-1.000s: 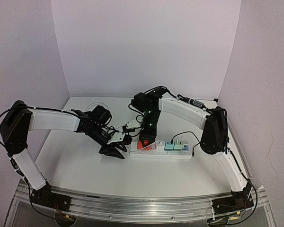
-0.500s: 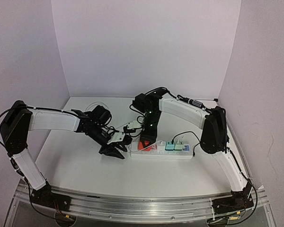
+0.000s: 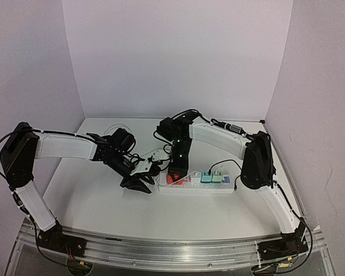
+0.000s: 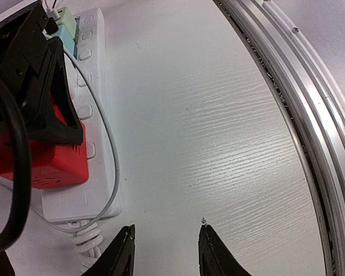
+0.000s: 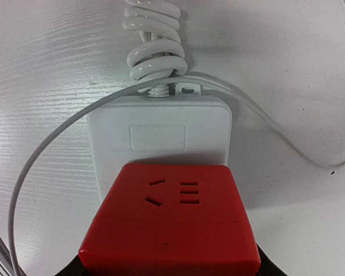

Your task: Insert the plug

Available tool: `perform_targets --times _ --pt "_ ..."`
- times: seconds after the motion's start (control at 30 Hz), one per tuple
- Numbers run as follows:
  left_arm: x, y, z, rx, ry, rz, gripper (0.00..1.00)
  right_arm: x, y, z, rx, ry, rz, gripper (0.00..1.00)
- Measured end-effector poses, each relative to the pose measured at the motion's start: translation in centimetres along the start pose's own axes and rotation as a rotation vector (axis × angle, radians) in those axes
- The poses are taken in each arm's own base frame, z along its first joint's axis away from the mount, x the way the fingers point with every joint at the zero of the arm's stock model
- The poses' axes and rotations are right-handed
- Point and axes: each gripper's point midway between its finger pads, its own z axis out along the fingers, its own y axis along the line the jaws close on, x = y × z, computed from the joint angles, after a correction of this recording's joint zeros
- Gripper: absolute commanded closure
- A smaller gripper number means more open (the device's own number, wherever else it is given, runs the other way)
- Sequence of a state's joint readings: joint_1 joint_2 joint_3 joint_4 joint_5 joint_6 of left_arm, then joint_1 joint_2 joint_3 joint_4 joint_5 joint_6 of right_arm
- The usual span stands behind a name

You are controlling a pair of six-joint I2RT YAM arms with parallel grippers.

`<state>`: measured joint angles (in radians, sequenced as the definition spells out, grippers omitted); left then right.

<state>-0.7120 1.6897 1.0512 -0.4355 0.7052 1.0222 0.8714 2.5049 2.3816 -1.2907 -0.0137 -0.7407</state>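
Atop the strip (image 5: 161, 135), right claw (image 3: 175, 171) around plug (image 5: 169, 221)

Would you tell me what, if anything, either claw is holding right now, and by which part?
The right claw grips the red plug by its two sides, over the white strip. The left claw is open and holds nothing.

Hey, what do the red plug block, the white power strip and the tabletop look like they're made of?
The red plug block: probably moulded plastic, satin; crisp slots, rounded edges. The white power strip: likely smooth plastic, faint sheen. The tabletop: seemingly white wood-grain laminate, given fine ridged lines; painted wood possible.
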Motion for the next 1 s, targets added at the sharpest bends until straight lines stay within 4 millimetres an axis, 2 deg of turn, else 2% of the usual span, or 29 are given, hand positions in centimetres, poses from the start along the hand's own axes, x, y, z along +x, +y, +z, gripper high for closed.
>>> perform_targets --times 0.3,0.37,0.43,0.53,0.63,0.8,0.9,1.0 --pt "-0.2 0.2 0.0 -0.005 -0.006 0.005 0.6 0.1 0.3 1.1 -0.013 0.014 -0.002 1.0" --pt "-0.4 0.4 -0.1 -0.009 -0.011 0.006 0.59 0.1 0.2 1.1 -0.018 0.007 0.004 0.95" --pt "-0.7 0.7 -0.1 -0.015 -0.018 0.007 0.58 0.1 0.2 1.1 -0.019 0.004 0.009 0.81" --pt "-1.0 1.0 -0.2 -0.022 -0.025 0.003 0.55 0.0 0.0 0.8 -0.011 0.002 0.011 0.54" --pt "-1.1 1.2 -0.2 -0.027 -0.03 0.003 0.53 -0.1 -0.1 0.3 -0.001 0.004 0.017 0.45" --pt "-1.2 1.3 -0.2 -0.029 -0.032 0.0 0.5 -0.2 -0.2 0.0 0.023 0.017 0.027 0.37" --pt "-1.0 1.1 -0.1 -0.024 -0.026 -0.011 0.48 0.7 -0.6 1.3 0.069 0.093 0.035 0.19" --pt "-0.6 1.1 -0.1 -0.019 -0.02 -0.029 0.47 1.3 -1.0 1.6 0.093 0.128 0.045 0.13"
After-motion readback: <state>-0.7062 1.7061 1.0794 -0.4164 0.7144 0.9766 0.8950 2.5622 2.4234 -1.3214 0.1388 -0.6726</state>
